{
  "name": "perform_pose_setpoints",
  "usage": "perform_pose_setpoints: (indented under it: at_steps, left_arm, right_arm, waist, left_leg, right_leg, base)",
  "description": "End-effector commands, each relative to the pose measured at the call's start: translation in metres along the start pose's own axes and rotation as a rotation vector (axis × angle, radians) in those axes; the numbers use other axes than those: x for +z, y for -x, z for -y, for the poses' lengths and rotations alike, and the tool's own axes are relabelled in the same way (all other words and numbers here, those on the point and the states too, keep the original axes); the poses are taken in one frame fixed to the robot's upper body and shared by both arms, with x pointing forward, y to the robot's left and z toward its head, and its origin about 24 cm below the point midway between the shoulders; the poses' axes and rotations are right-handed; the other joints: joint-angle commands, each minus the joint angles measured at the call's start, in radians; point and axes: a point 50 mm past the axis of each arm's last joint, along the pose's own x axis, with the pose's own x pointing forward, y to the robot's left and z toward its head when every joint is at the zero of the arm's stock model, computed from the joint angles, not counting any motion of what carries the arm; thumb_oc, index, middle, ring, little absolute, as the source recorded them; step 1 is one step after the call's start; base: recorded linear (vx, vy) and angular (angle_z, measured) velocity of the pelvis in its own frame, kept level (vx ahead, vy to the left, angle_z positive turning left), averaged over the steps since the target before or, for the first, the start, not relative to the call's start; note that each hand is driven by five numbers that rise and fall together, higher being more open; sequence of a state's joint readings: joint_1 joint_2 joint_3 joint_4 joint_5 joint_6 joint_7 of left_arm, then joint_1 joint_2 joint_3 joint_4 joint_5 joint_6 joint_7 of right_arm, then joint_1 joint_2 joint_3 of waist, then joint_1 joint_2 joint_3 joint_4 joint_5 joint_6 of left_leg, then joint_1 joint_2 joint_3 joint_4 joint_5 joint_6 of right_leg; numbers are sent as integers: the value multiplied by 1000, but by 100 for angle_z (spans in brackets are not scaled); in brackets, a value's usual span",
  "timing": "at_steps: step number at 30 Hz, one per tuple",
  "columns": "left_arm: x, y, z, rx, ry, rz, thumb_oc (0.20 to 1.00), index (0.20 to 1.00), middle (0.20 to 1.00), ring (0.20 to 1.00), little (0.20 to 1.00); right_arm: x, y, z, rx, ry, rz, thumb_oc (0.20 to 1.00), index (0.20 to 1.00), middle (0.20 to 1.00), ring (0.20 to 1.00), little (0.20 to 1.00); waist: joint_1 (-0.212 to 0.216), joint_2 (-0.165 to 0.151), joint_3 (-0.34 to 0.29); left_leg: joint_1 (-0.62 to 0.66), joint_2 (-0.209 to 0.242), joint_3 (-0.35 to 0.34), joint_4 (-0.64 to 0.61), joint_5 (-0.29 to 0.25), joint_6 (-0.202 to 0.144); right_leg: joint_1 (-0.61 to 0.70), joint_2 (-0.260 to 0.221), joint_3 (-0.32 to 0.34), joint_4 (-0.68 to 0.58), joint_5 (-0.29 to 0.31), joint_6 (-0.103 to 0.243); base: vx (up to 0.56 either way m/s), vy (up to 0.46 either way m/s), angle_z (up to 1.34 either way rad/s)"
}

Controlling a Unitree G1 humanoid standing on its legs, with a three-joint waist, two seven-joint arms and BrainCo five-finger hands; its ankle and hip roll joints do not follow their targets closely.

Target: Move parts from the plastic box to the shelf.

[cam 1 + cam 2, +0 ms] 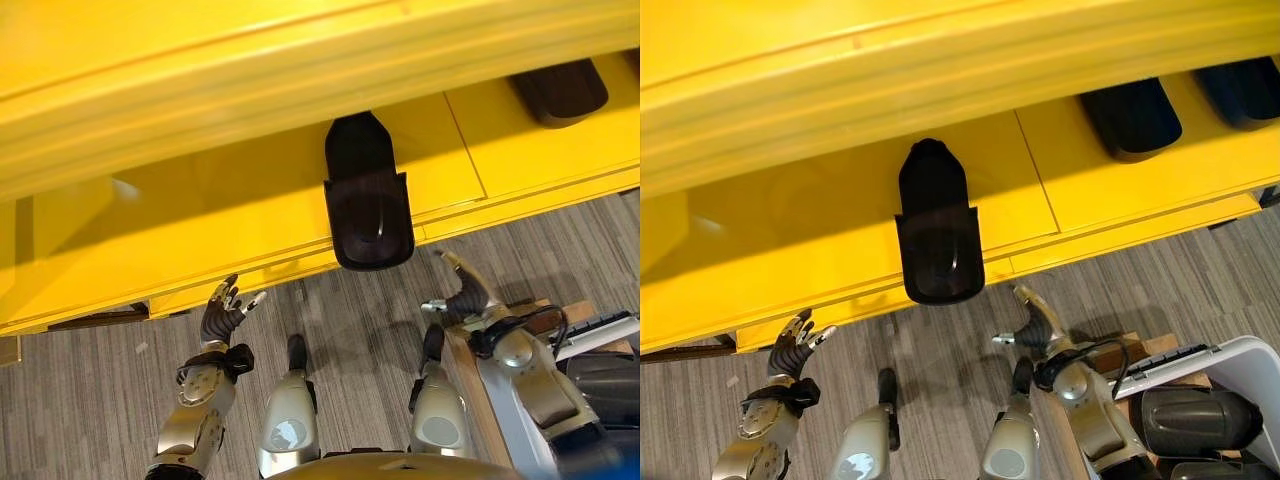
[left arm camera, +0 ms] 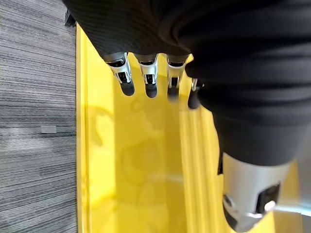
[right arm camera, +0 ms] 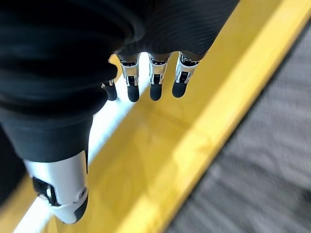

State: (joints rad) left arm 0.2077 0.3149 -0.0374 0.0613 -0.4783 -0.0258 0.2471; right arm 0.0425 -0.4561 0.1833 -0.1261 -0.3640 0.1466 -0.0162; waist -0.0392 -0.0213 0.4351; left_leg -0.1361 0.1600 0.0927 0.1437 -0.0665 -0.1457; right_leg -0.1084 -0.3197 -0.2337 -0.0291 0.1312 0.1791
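The dark part (image 1: 367,205) lay on the lower board of the yellow shelf (image 1: 200,230), its wide end poking a little past the front edge, with nothing touching it. Farther right on the same board sat another dark part (image 1: 1132,117), and a third one (image 1: 1243,90) showed at the far right edge. More dark parts (image 1: 1188,422) waited in the pale plastic box (image 1: 1252,360) down at my right, near the floor.

My right hand (image 1: 468,292) hung just in front of the shelf edge, a bit to the right of the nearest part, fingers loose and straight and holding nothing; the right wrist view showed the same, fingertips spread over the yellow board. My left hand (image 1: 225,312) was raised by the shelf edge on the left, well apart from the parts, fingers relaxed and empty too.

I judged one placement done and the hands free between rounds. The next move, as I read it, called for turning the right arm back to the box, closing on a fresh part, and choosing a bare stretch of board, probably left of the placed one. I would also have nudged the overhanging part farther in, since it looked liable to tip off.
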Motion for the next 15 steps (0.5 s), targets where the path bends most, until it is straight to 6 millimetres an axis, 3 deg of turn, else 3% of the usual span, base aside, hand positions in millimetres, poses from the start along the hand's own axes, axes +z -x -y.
perform_pose_setpoints:
  at_steps: [1,5,15]
  left_arm:
    - [19,0,-14,30,-57,99,1000,1000,1000,1000,1000]
    - [18,2,-16,35,-55,95,1000,1000,1000,1000,1000]
    - [35,4,-14,-22,-169,183,1000,1000,1000,1000,1000]
  right_arm:
    - [13,2,15,-82,-10,87,1000,1000,1000,1000,1000]
    - [19,10,31,-170,-52,135,1000,1000,1000,1000,1000]
    - [31,13,46,-236,-166,236,1000,1000,1000,1000,1000]
  waist:
    - [-5,-30,-57]
    - [-17,-38,-65]
    - [-23,-37,-71]
  left_leg:
    - [-25,-9,29,75,-51,55]
    - [-7,12,32,91,-58,49]
    - [-2,34,28,128,-70,40]
  right_leg:
    - [-85,-84,64,212,-98,27]
    - [-87,-68,75,239,-117,22]
    - [-96,-52,85,301,-151,19]
  base:
    - [-20,-18,-6]
    - [-13,-27,-11]
    - [-5,-9,-2]
